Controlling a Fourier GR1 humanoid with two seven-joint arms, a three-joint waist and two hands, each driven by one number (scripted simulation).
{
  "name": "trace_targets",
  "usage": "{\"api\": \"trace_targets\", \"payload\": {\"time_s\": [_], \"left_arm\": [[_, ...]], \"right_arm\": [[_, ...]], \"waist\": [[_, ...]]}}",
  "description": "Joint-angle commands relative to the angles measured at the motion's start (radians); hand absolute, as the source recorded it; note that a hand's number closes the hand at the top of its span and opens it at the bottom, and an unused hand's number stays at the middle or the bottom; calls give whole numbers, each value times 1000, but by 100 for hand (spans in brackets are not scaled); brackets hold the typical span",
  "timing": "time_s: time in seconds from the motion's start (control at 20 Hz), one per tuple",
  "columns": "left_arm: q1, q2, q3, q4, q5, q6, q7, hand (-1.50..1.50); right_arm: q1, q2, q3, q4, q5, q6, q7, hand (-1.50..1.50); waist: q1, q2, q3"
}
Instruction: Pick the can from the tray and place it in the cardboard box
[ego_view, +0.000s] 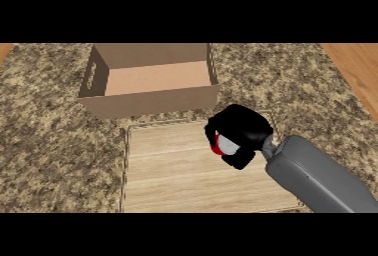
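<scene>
Seemingly curled round can (224, 145), right hand (240, 128), above tray (177, 181)

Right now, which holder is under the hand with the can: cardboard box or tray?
The flat wooden tray: the right hand, curled round the can, shows over its far right part, short of the cardboard box.

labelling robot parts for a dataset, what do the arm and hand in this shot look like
Only one arm shows: a smooth, rounded grey forearm, narrowing at a small grey wrist piece, ending in a black right hand. No cables, markings or sleeve are visible. The left hand is not in view.
</scene>
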Motion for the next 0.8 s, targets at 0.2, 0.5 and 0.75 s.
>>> {"api": "trace_targets", "payload": {"time_s": [0.2,0.5,0.75], "left_arm": [[-79,-31,115,-109,47,73,-76,0],[-65,-26,135,-150,59,82,-110,0],[-101,-15,149,-180,63,74,-127,0]], "right_arm": [[93,-29,-207,130,78,-208,474,150],[-1,22,-237,42,223,-348,708,150],[-92,90,-198,-17,353,-374,862,150]], "waist": [[-150,-60,-18],[-111,-61,-21],[-54,-33,-20]]}}
